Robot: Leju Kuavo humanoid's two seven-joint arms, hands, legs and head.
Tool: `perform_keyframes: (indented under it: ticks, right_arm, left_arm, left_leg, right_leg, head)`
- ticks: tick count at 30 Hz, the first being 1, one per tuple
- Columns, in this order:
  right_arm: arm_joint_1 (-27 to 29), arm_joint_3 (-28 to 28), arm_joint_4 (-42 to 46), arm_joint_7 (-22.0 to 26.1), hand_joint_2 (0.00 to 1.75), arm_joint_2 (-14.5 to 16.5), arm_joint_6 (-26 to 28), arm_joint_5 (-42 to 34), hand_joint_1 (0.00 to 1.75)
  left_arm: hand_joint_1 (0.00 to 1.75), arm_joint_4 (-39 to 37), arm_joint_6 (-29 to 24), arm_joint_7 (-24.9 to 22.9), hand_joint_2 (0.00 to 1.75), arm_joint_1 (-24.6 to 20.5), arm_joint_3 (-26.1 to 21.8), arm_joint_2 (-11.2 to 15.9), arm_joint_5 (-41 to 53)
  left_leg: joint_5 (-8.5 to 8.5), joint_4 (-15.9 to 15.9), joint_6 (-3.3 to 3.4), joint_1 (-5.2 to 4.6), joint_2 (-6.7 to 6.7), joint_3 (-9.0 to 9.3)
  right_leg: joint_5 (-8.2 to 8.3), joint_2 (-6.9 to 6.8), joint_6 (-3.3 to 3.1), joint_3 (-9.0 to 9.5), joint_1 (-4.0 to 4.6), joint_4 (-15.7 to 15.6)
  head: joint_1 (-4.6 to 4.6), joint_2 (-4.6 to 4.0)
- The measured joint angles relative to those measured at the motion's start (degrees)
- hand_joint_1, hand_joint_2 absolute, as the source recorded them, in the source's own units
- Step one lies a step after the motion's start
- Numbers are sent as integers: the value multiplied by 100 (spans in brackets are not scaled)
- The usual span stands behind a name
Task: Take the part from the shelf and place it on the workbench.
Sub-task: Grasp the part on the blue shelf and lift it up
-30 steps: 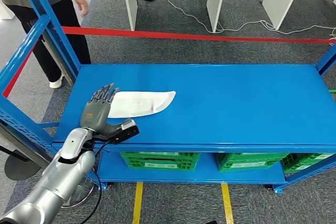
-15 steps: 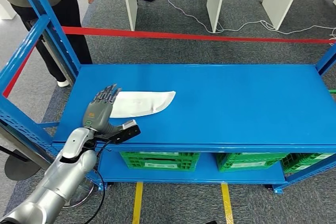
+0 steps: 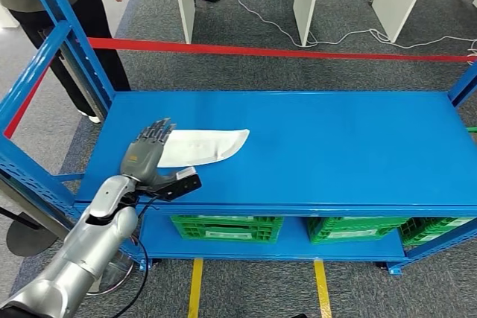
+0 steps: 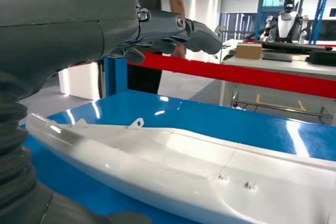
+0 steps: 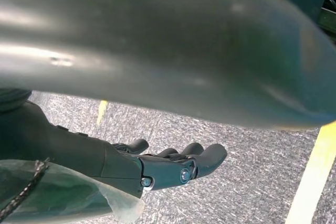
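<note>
Where left hand (image 3: 147, 156) hovers, part (image 3: 205, 146).

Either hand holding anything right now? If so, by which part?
Nothing held. Left hand hovers open above the white part's near end; right hand hangs empty.

Up at eleven o'clock, a person (image 3: 67, 13) in dark trousers stands beside the blue frame. Red tape (image 3: 281, 51) runs across the grey carpet at twelve. Green crates (image 3: 227, 227) sit low at six, yellow floor lines (image 3: 195, 287) beneath them.
</note>
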State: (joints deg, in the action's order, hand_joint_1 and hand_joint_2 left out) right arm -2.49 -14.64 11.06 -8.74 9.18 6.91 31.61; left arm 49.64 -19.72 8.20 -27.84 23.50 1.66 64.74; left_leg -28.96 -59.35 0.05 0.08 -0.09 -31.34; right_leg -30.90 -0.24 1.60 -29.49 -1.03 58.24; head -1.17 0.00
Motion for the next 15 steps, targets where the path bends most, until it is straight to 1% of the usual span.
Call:
perform_keyframes:
  ticks: [5,10,15]
  right_arm:
    - [0,0,0,0,0,0,-3,11,0]
    - [-1,0,0,2,0,-3,-49,54,0]
    - [-1,0,0,7,0,-13,-60,68,0]
  left_arm:
    - [0,-73,74,20,175,-65,5,-13,-18]
    - [0,-348,608,201,175,-210,17,-15,-266]
    - [0,-713,753,300,175,-380,25,-16,-429]
  left_leg:
    - [0,0,0,0,0,0]
    - [0,0,0,0,0,0]
    - [0,0,0,0,0,0]
  right_leg:
    - [0,0,0,0,0,0]
    - [0,1,0,0,0,0]
    - [0,0,0,1,0,0]
  head:
    - [-1,-1]
    - [1,-1]
    - [-1,0]
